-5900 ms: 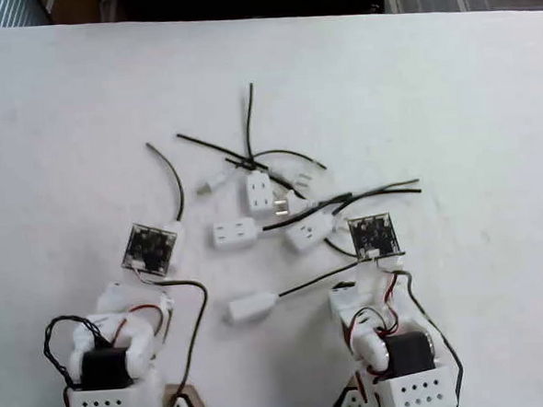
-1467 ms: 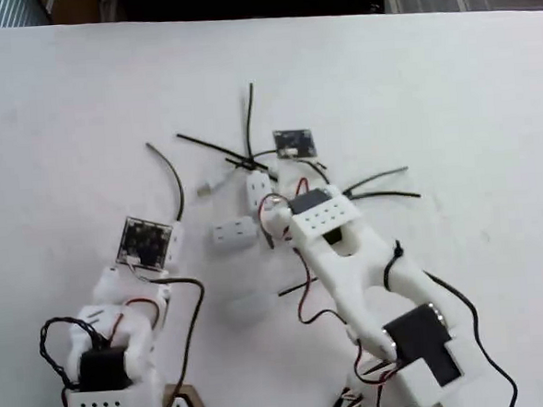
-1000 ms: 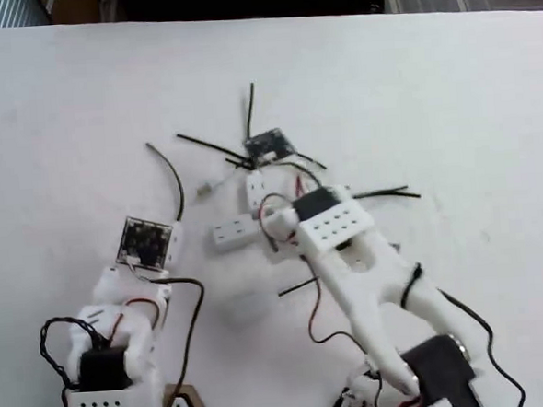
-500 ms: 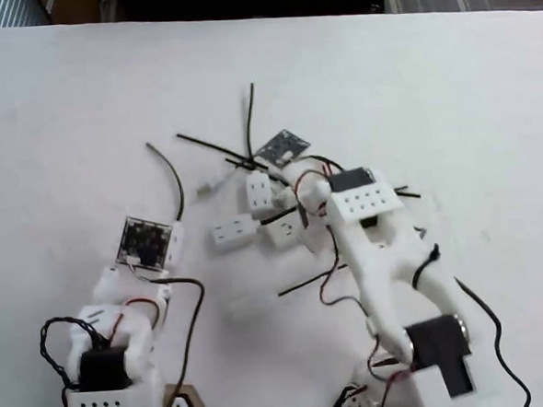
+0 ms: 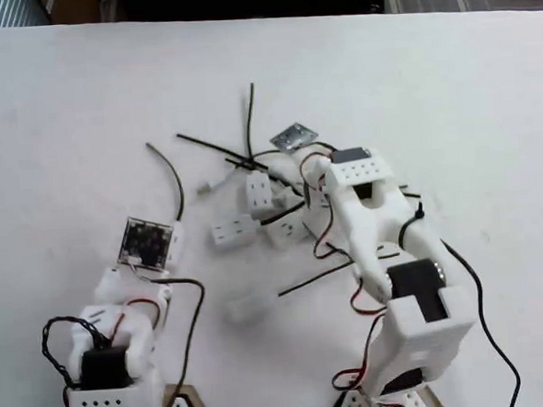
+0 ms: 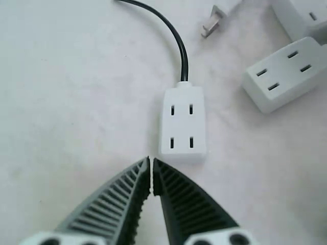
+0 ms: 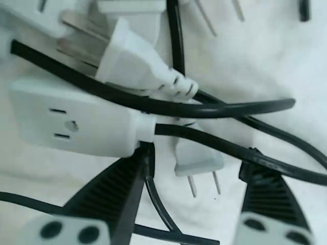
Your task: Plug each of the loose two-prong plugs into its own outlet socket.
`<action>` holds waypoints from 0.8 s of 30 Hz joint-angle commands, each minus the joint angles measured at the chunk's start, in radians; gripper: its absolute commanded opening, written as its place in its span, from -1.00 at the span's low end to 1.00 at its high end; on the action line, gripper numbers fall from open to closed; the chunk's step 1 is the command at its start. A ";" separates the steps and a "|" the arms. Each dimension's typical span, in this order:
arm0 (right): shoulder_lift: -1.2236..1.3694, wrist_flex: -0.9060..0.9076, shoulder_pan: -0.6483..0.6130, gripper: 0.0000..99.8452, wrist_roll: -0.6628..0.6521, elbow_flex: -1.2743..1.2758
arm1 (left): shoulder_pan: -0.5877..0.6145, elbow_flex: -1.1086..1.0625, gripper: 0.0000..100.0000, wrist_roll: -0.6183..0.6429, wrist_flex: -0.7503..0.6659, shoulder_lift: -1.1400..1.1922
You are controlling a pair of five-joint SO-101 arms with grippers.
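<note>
Two-prong plug (image 7: 196, 159), white, lies on table (image 5: 449, 91) in tangle of black cords (image 7: 230, 109) near table centre, prongs pointing back toward right gripper (image 7: 199, 166). Gripper's fingers spread wide, one on each side of plug, no contact with plug visible. One finger sits just beside cord end of outlet socket (image 7: 71, 120). Larger plug (image 7: 135, 56) lies just beyond, across a cord. Left gripper (image 6: 151, 168) low over table, fingers pressed together, holding nothing, tips just short of four-slot socket (image 6: 183, 125). Second socket (image 6: 285, 81) nearby.
</note>
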State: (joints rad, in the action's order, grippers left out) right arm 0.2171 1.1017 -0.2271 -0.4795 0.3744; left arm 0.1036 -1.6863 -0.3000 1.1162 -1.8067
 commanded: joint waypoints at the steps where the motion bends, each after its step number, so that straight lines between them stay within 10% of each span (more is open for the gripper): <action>1: 0.038 -0.010 -0.015 -0.46 -0.002 -0.071 | -0.005 0.005 -0.92 -0.008 -0.018 -0.005; 14: 0.079 0.005 -0.005 -0.97 0.000 -0.106 | -0.005 0.005 -0.92 -0.008 -0.018 -0.005; 24: -0.194 0.197 0.031 -0.97 -0.005 -0.106 | -0.005 0.005 -0.92 -0.008 -0.017 -0.005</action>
State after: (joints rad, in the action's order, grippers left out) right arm 0.1757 1.2382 -0.2194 -0.4780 0.2854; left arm 0.1036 -1.6863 -0.3000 1.1162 -1.8067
